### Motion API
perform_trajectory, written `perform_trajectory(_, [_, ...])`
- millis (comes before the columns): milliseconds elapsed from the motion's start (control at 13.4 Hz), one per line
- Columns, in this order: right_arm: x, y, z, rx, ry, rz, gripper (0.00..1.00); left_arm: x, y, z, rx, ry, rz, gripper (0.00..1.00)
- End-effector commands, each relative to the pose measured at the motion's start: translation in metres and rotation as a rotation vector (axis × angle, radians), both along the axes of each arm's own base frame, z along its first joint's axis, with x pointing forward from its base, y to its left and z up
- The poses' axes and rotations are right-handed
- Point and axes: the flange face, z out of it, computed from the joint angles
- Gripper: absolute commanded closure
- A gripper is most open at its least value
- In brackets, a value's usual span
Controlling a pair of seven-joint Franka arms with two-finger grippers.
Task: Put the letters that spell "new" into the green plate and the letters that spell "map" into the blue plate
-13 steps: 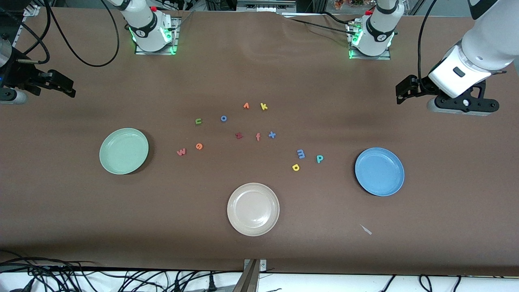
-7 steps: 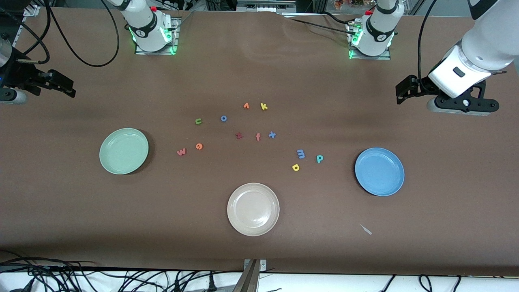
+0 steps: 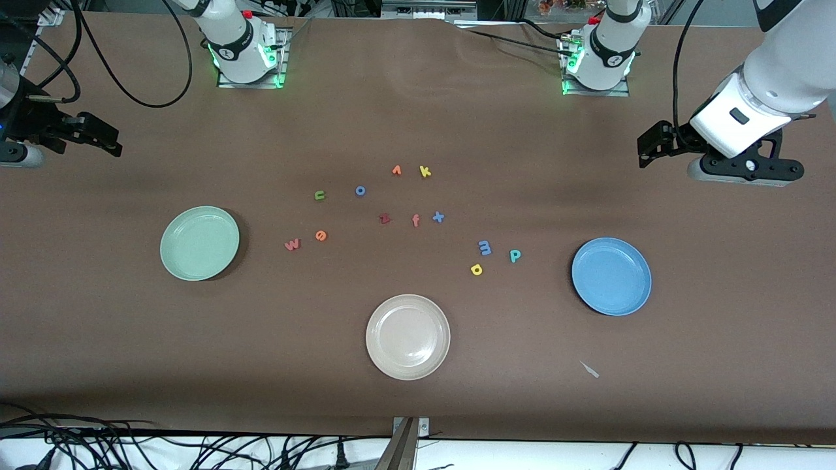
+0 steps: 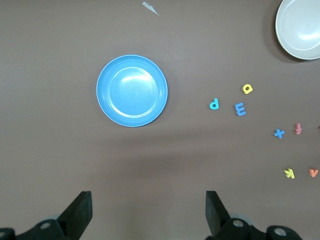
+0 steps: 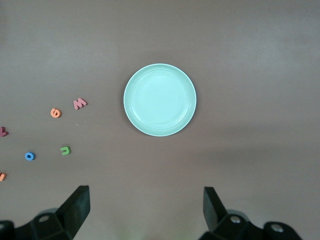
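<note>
Brown cloth covers my table. Foam letters lie mid-table between the green plate and blue plate, none plated. I see both left gripper and right gripper spread wide, hovering empty at the table's ends.

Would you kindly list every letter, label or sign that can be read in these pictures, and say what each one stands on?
All are loose foam letters lying on the brown table:
"n", green letter
"o", blue letter
"k", yellow letter
"z", dark red letter
"f", salmon letter
"x", blue letter
"w", reddish-pink letter
"e", orange letter
"m", blue letter
"a", yellow letter
"p", teal letter
Orange letter beside the k: unclear.
Plates: no text.
</note>
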Motion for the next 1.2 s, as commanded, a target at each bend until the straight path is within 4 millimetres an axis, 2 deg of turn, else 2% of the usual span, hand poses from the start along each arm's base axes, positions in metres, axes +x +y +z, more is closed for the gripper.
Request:
perform_trajectory(0, [0.001, 0.003, 0.0, 0.01, 0.01, 0.012, 0.0, 0.004, 0.003, 0.006, 0.013, 0.001, -0.021, 0.0])
perform_trajectory(225, [0.003, 0.006, -0.002, 0.071, 0.008, -0.001, 0.0, 0.003, 0.002, 0.006, 0.013, 0.002, -0.022, 0.0])
perform_trajectory(449, [0.015, 0.014, -0.024, 0.061, 0.048, 0.013, 0.0, 0.003, 0.002, 0.006, 0.013, 0.002, -0.022, 0.0])
perform_trajectory(599, [0.018, 0.026, -0.031, 0.066, 0.057, 0.029, 0.0, 0.003, 0.002, 0.006, 0.013, 0.002, -0.022, 0.0])
perform_trajectory(749, [0.023, 0.036, -0.046, 0.062, 0.09, 0.044, 0.0, 0.002, -0.005, 0.006, 0.012, 0.002, -0.022, 0.0])
perform_trajectory(824, [0.03, 0.045, -0.065, 0.058, 0.128, 0.052, 0.0, 0.002, -0.008, 0.006, 0.014, 0.002, -0.024, 0.0])
perform_trajectory(898, [0.031, 0.049, -0.067, 0.058, 0.128, 0.059, 0.0, 0.001, -0.015, 0.004, 0.012, 0.005, -0.034, 0.0])
perform_trajectory(1123, [0.033, 0.08, -0.082, 0.057, 0.145, 0.087, 0.0, 0.003, -0.024, -0.006, 0.002, 0.026, -0.049, 0.0])
